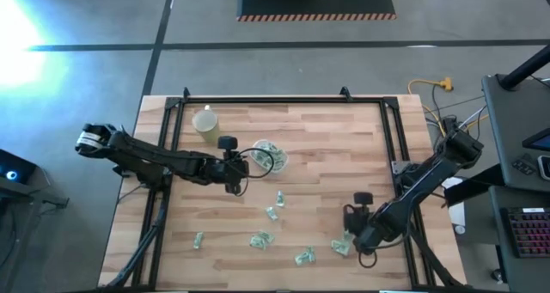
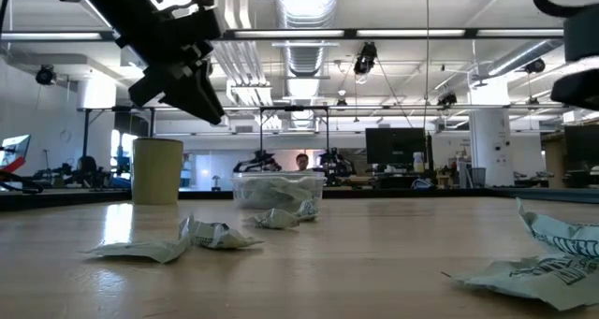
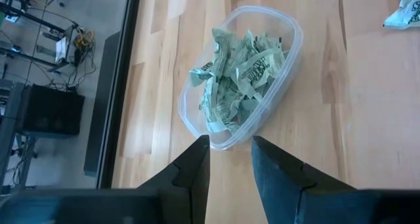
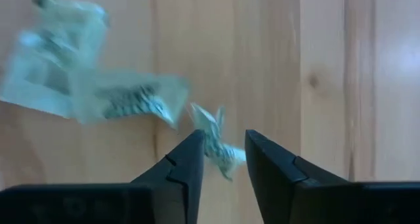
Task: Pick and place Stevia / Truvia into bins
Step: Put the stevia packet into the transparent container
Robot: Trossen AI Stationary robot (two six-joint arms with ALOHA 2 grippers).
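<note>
The clear tub (image 1: 281, 163) stands at mid table, and pale green-and-white sachets (image 3: 236, 79) are heaped inside it. My left gripper (image 3: 231, 140) hangs open above the table just left of the tub (image 3: 293, 33), and nothing is between its fingers. Several loose sachets (image 1: 260, 240) lie flat on the near half of the table. My right gripper (image 4: 224, 133) is open at the near right, above a small cluster of sachets (image 1: 342, 246). One crumpled sachet (image 4: 220, 152) shows in the gap between its fingers, and I cannot tell whether they touch it.
A pale yellow cup (image 1: 206, 124) stands upright near the far left corner, beside the left arm. Black rails (image 1: 176, 112) frame the table's far, left and right sides. Two sachets (image 1: 277, 198) lie between the tub and the near scatter. Bare wood spans the far right part.
</note>
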